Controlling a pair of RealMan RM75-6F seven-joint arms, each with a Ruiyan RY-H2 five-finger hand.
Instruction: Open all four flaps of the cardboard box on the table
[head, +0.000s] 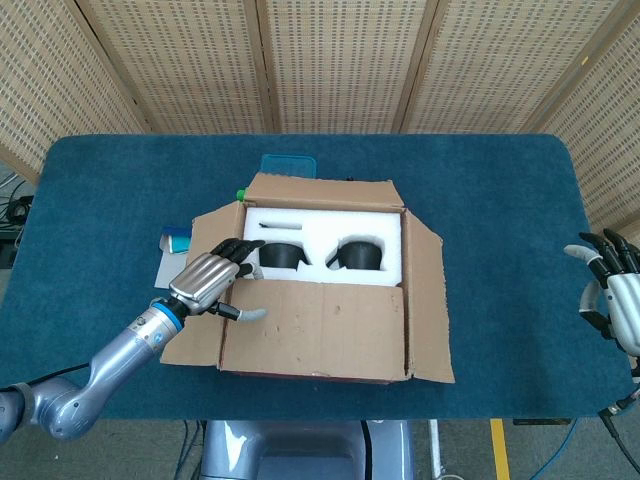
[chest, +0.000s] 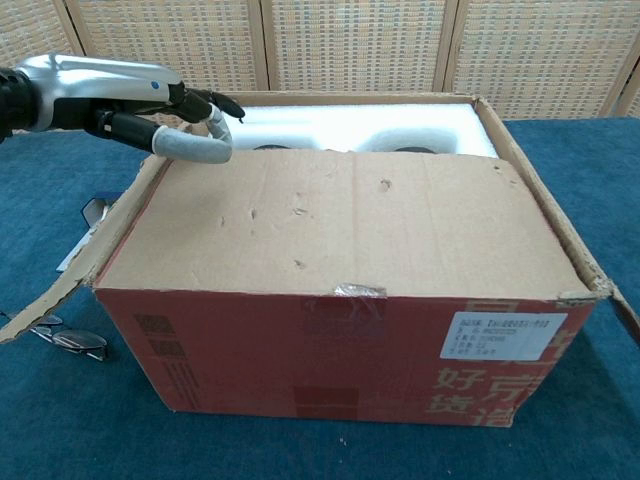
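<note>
The cardboard box (head: 320, 340) (chest: 350, 300) stands mid-table. Its near flap (head: 315, 325) (chest: 330, 225) still lies over the front half. The left flap (head: 195, 335) (chest: 95, 250) and right flap (head: 428, 300) hang outward, and the far flap (head: 320, 190) is folded back. White foam (head: 325, 228) (chest: 340, 120) with two black parts shows inside. My left hand (head: 208, 280) (chest: 150, 105) hovers at the near flap's far-left corner, fingers stretched over the foam and the thumb lying over the flap edge, holding nothing. My right hand (head: 612, 290) hangs off the table's right edge, fingers spread and empty.
A blue lid (head: 288, 163) and a green cap (head: 241, 194) lie behind the box. A small blue-and-white pack (head: 178, 240) on white paper sits left of it. Glasses (chest: 70, 340) lie on the blue tablecloth (head: 500, 200) under the left flap.
</note>
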